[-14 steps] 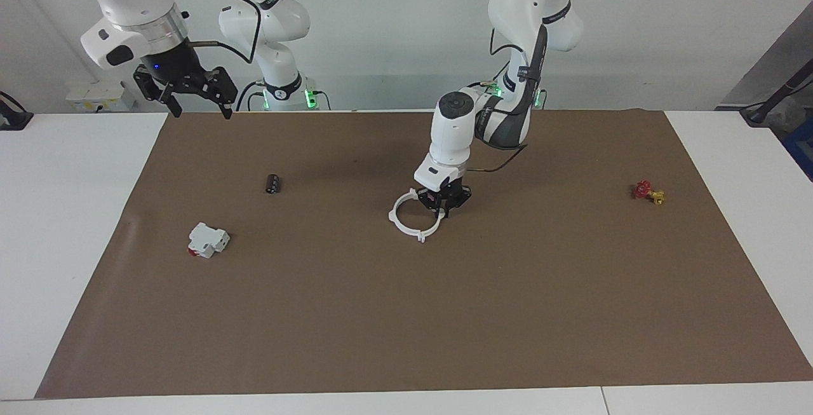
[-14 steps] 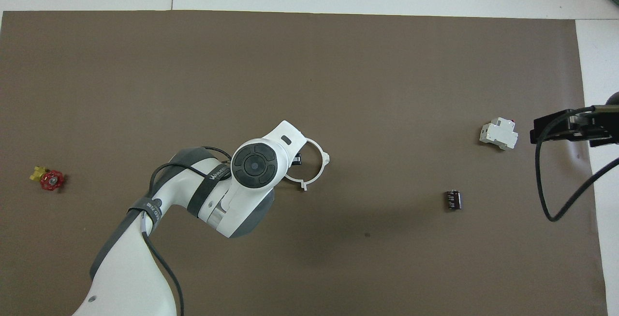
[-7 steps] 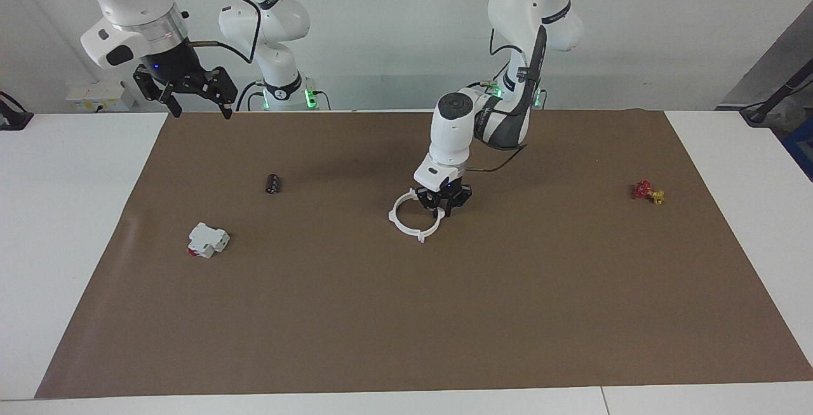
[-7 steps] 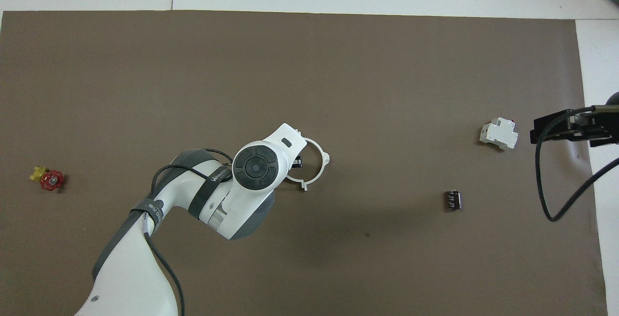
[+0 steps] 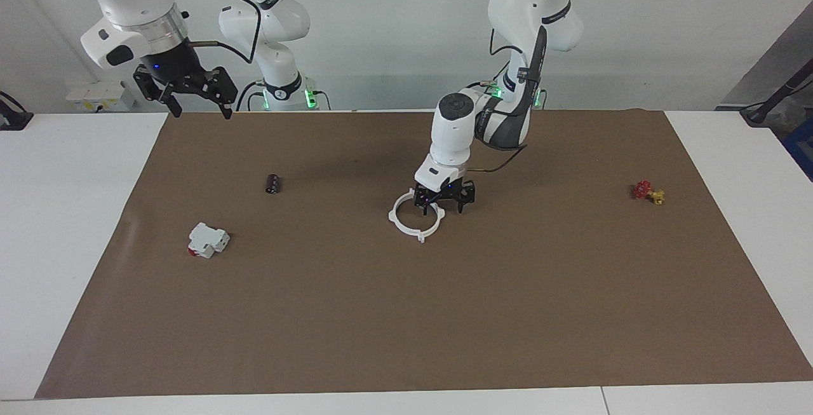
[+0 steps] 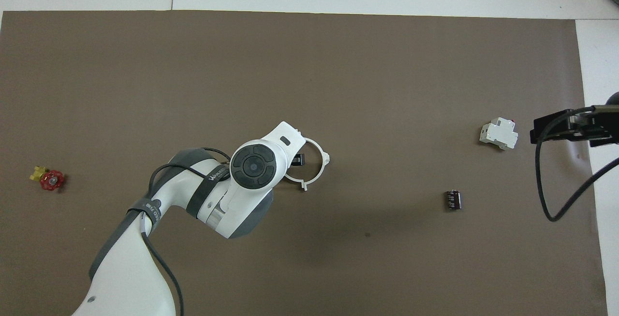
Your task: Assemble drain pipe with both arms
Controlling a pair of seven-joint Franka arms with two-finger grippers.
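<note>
The drain pipe (image 5: 420,236) lies on the brown mat as one closed white ring with small nubs, near the middle of the table. It also shows in the overhead view (image 6: 326,159). My left gripper (image 5: 442,204) is low over the ring's side toward the left arm's end. It is open, with one finger inside the ring and one outside it. In the overhead view the wrist hides most of it and only one black finger (image 6: 299,160) shows. My right gripper (image 5: 195,92) is open and empty, and waits raised over the mat's edge at the right arm's end (image 6: 563,128).
A white block with a red part (image 5: 208,239) and a small dark cylinder (image 5: 273,183) lie toward the right arm's end. A small red and yellow valve (image 5: 648,192) lies toward the left arm's end. The brown mat (image 5: 406,326) covers most of the table.
My left gripper's fingers have spread apart and let go of the ring's rim. The ring has stayed in place. The right arm has not moved.
</note>
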